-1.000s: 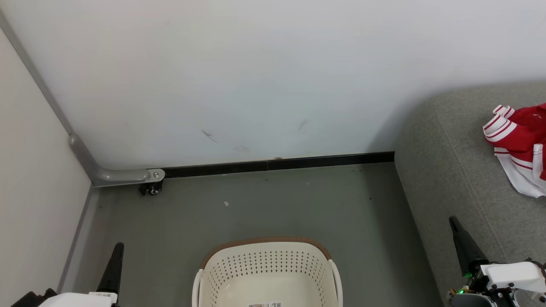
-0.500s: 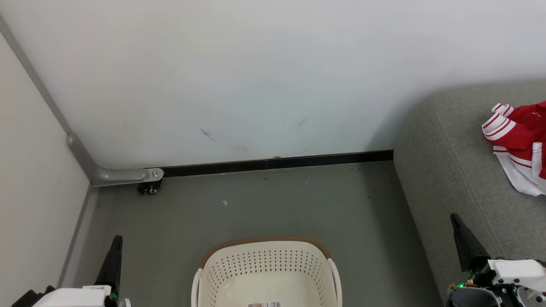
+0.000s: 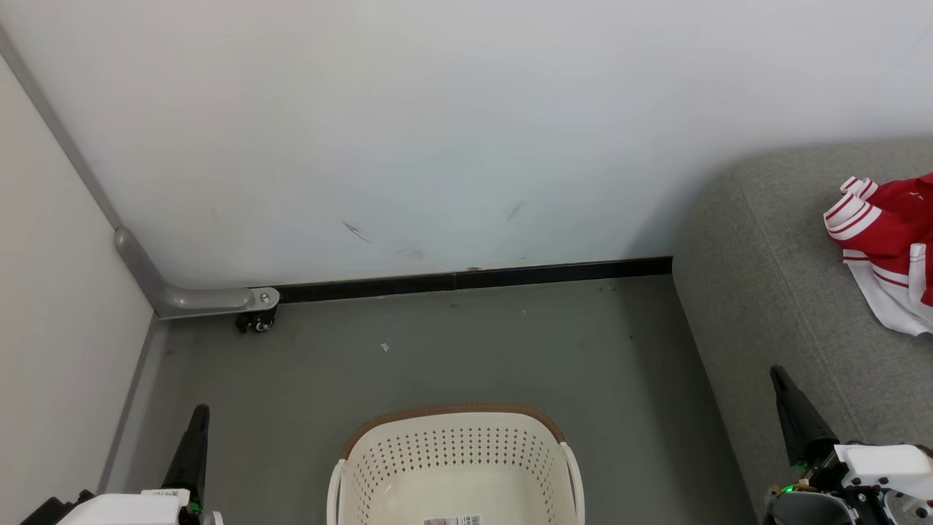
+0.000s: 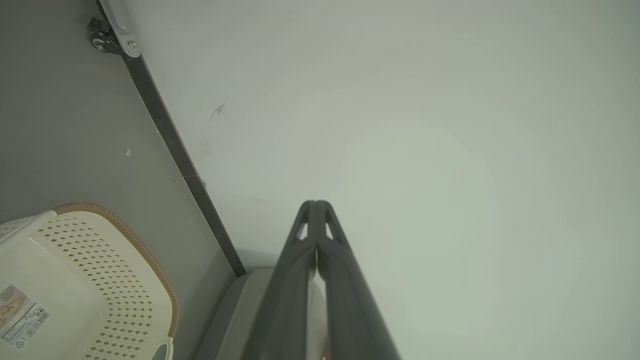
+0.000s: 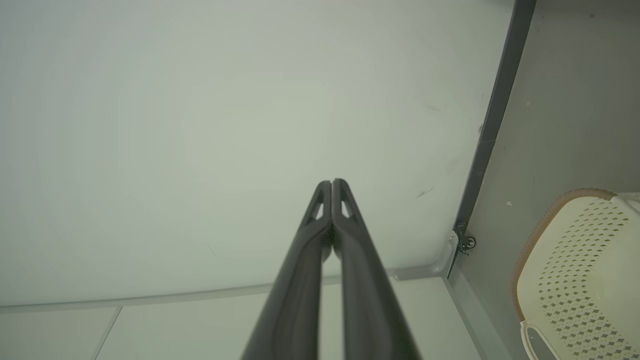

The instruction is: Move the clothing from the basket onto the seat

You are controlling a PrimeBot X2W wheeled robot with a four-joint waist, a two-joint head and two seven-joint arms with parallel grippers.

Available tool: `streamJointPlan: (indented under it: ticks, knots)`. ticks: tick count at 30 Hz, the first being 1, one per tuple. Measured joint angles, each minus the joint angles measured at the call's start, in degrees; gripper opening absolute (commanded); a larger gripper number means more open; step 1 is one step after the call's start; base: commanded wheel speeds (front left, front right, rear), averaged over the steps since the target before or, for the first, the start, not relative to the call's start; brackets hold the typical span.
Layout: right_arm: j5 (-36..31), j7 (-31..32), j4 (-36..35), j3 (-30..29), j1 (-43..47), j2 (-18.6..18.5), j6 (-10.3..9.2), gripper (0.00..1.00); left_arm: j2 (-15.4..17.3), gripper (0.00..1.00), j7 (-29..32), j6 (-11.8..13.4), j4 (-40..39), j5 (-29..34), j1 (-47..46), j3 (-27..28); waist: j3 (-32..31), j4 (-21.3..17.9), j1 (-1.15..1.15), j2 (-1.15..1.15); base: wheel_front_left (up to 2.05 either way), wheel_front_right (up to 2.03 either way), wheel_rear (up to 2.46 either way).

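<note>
The cream basket (image 3: 455,445) with its brown rim stands on the floor at the bottom centre of the head view, and its visible inside holds only a label. Red and white clothing (image 3: 885,248) lies on the grey seat (image 3: 787,292) at the right edge. My left gripper (image 3: 198,412) rises at the lower left, left of the basket, shut and holding nothing. At the lower right my right gripper (image 3: 778,373) stands shut and empty over the seat's front edge. In the wrist views the left gripper (image 4: 315,202) and the right gripper (image 5: 332,181) show their tips pressed together, with the basket (image 4: 90,280) (image 5: 580,265) at one side.
A white wall (image 3: 437,131) with a black skirting strip (image 3: 474,279) runs across ahead. A side panel on the left ends in a grey foot with a small castor (image 3: 255,321). Grey floor (image 3: 452,350) lies between the wall, the basket and the seat.
The whole head picture has shifted slightly, so the camera moved a little. Both grippers sit about as high as a second ago and stay shut.
</note>
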Motion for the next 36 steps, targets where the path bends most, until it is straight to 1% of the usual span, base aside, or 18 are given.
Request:
streamJointPlan:
  ticks: [36]
  knots:
    - [-0.01,0.47,0.13,-0.44,-0.01,0.04,0.0,0.0,-0.04,0.0,0.24,-0.08,0.51,0.0,-0.18,0.19,-0.01,0.0,-0.01,0.0,0.0,0.0,0.0]
